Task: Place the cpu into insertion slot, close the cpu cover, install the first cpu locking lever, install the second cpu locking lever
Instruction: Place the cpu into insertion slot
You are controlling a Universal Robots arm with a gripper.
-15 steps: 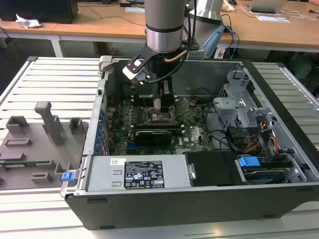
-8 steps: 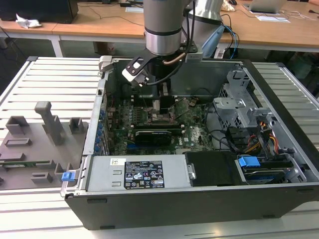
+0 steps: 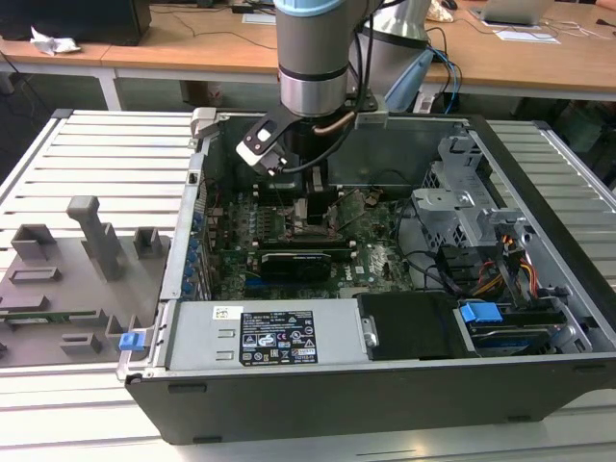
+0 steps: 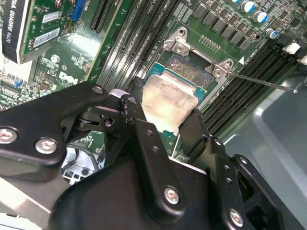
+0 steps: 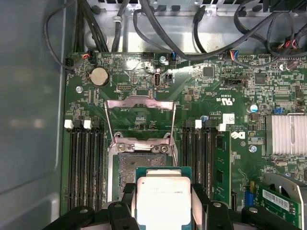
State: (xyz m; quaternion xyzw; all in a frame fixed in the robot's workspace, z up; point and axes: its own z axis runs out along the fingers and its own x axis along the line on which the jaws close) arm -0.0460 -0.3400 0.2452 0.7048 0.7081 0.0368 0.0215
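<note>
Silvery cpu (image 5: 163,201) in jaws, over insertion slot (image 5: 125,168)

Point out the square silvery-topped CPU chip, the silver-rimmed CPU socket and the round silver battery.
square silvery-topped CPU chip (image 5: 163,201), first wrist view: metal top.
silver-rimmed CPU socket (image 5: 124,170), first wrist view: dark centre.
round silver battery (image 5: 100,75), first wrist view: its face.
</note>
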